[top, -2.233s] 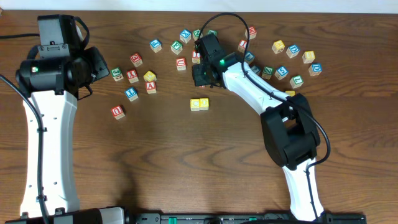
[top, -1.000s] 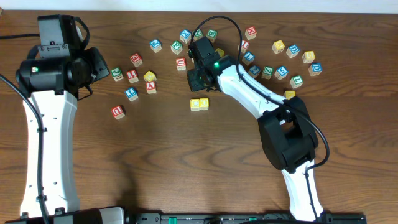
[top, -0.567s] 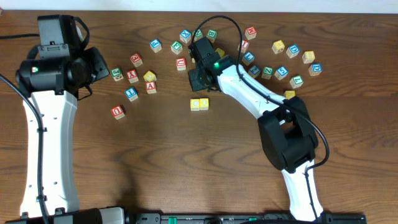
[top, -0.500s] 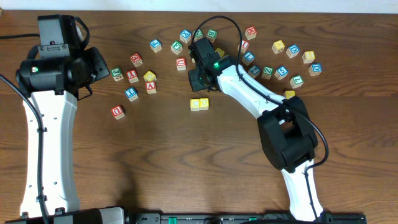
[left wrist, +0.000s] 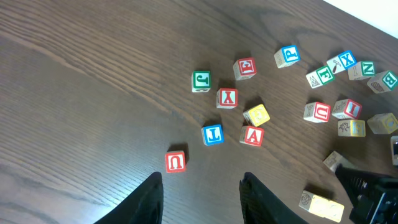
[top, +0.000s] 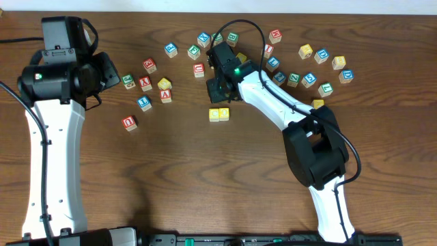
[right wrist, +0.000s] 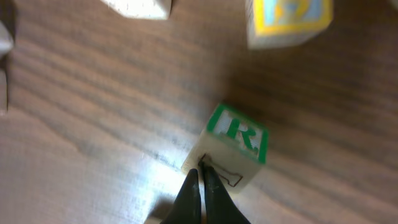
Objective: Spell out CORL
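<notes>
**R cube being nudged toward the yellow pair**

In the right wrist view, the right gripper (right wrist: 202, 177) has its fingers pressed together, holding nothing. Their tips touch the pale side of the R cube (right wrist: 236, 140) at lower centre. The step looks like placing the third letter. In the overhead view the yellow pair (top: 219, 114) sits at centre, just below that gripper. The next move calls for a slow push that slides R flush beside the pair without knocking it or turning the letter. The L cube (left wrist: 212, 134) waits in the left cluster, well apart. The left gripper (left wrist: 202, 199) hangs at the bottom edge of its own view, fingers spread and empty. The cubes are small, square-edged wood with painted borders, and one bare side carries a line drawing. The table (top: 171, 178) is dark, grained and faintly glossy, so the cubes should slide easily.
</notes>
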